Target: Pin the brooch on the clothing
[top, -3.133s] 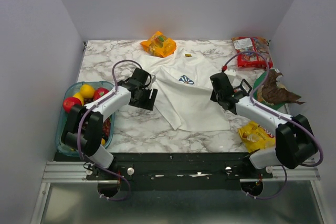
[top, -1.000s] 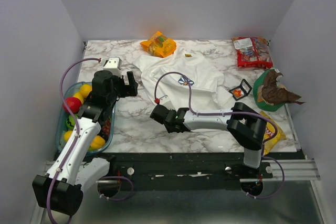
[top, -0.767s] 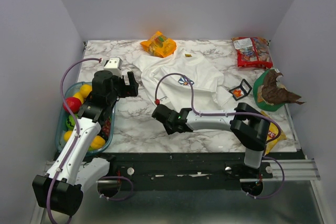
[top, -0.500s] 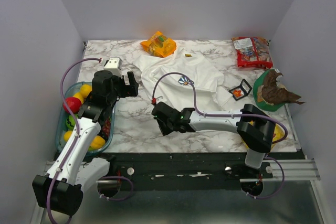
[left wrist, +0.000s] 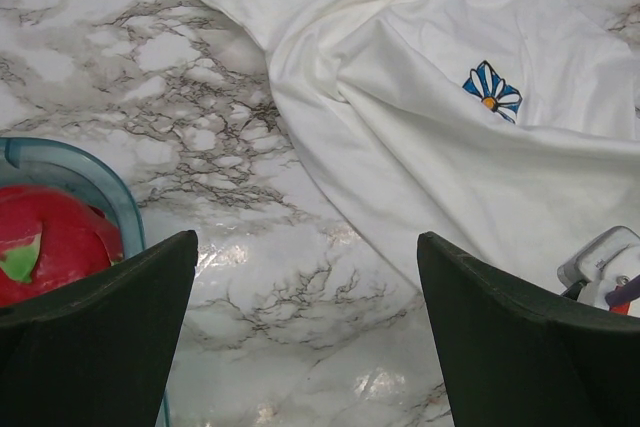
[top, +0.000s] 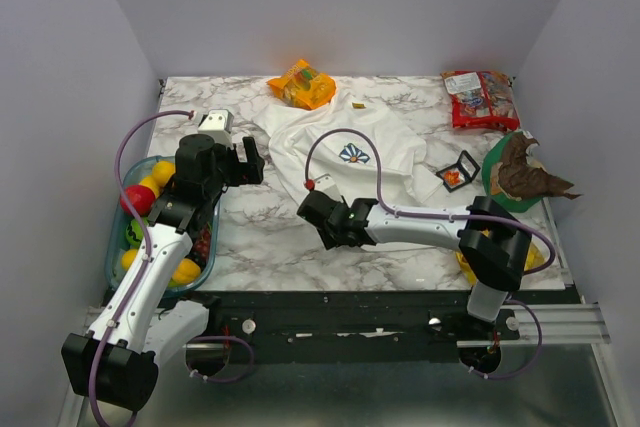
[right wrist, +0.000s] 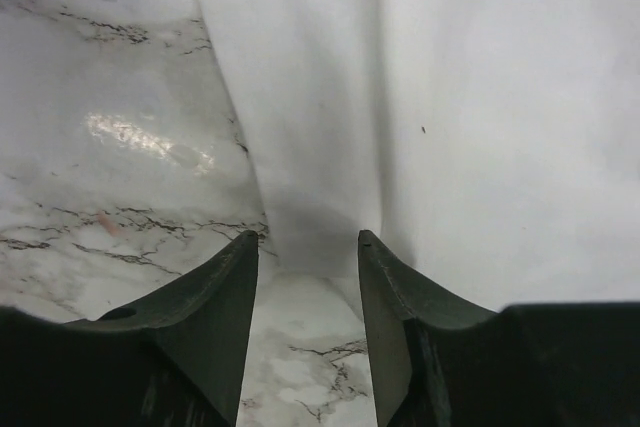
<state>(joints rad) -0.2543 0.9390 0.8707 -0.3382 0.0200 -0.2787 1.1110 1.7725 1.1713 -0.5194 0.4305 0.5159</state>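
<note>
The white T-shirt point(top: 385, 162) lies rumpled mid-table, its blue-and-white daisy print point(top: 353, 154) facing up. The tiny orange-red brooch point(top: 453, 179) rests in a black diamond-shaped holder right of the shirt, away from both grippers. My right gripper point(top: 318, 209) sits low at the shirt's near-left edge. In the right wrist view it point(right wrist: 307, 239) is open, with bare marble between the fingers and a fold of shirt point(right wrist: 320, 127) just past the tips. My left gripper point(top: 250, 162) hovers wide open left of the shirt. In the left wrist view it point(left wrist: 305, 242) is above marble, with the shirt point(left wrist: 430, 147) and daisy point(left wrist: 492, 92) ahead.
An orange snack bag point(top: 302, 84) lies at the back, a red snack bag point(top: 480, 97) back right. A green plate with a brown wrapper point(top: 520, 175) is at the right, a yellow bag point(top: 522, 257) under the right arm. A blue fruit bin point(top: 118, 237) stands left.
Since three seconds ago the shirt has stayed about where it was and the left arm has pulled away. In the last second the right gripper shifted slightly right along the shirt's edge.
</note>
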